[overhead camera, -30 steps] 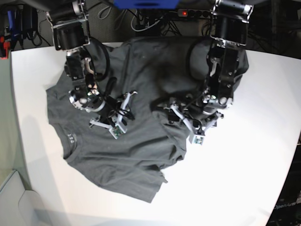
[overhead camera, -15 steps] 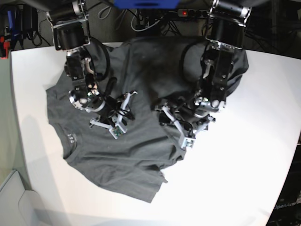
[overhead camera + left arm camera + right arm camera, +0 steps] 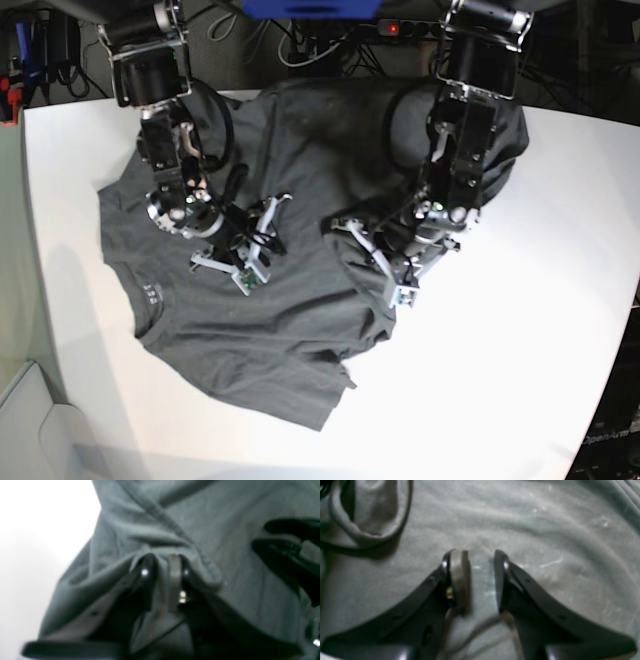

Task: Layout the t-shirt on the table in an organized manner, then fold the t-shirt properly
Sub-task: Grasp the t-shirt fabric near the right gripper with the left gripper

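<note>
T-shirt (image 3: 290,300) lies crumpled across the middle and upper left of the white surface (image 3: 520,380), neck label toward the frame's left. Left hand (image 3: 163,567) is closing over the cloth near the shirt's right edge in the base view, fingers still slightly apart. Right hand (image 3: 481,560) rests over flat cloth at centre left, fingers slightly spread, holding nothing.
</note>
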`<state>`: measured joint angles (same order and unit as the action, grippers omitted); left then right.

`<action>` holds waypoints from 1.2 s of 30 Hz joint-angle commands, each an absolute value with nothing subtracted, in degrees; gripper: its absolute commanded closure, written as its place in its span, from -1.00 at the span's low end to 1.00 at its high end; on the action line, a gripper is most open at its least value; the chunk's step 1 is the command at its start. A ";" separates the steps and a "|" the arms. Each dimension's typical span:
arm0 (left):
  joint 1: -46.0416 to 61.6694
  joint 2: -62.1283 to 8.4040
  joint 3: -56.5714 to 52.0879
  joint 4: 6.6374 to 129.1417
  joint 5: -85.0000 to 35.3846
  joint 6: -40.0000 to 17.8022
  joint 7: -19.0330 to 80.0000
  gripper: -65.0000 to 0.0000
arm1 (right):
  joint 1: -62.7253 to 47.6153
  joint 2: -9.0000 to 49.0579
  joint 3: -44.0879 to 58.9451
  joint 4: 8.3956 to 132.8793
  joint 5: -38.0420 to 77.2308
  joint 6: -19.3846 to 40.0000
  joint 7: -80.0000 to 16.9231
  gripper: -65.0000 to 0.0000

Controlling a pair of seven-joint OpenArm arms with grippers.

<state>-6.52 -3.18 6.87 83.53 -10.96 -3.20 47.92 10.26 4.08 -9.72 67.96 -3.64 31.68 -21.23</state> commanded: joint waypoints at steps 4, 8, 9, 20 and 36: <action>-7.52 -3.30 6.73 84.79 -11.38 -3.21 47.16 0.98 | 11.38 4.09 -9.71 68.79 -3.03 31.78 -20.44 0.40; -6.73 -3.21 6.64 87.25 -11.38 -3.03 47.16 0.98 | 11.38 4.09 -9.71 68.79 -3.03 31.78 -20.44 0.40; -6.73 -3.21 6.64 88.04 -11.21 -2.95 47.25 0.98 | 11.38 4.09 -9.71 68.79 -3.03 31.78 -20.44 0.40; -5.58 -4.62 5.67 90.68 -10.86 -2.95 47.25 0.44 | 11.38 4.09 -9.71 68.79 -3.12 31.78 -20.44 0.40; -4.00 -2.33 0.84 87.43 -10.95 -3.38 46.55 -0.24 | 11.38 4.09 -9.71 68.79 -3.12 31.78 -20.44 0.40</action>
<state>-2.92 -2.17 0.93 86.54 -10.66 -3.25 47.42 10.26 4.08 -9.74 67.96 -3.64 31.70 -21.17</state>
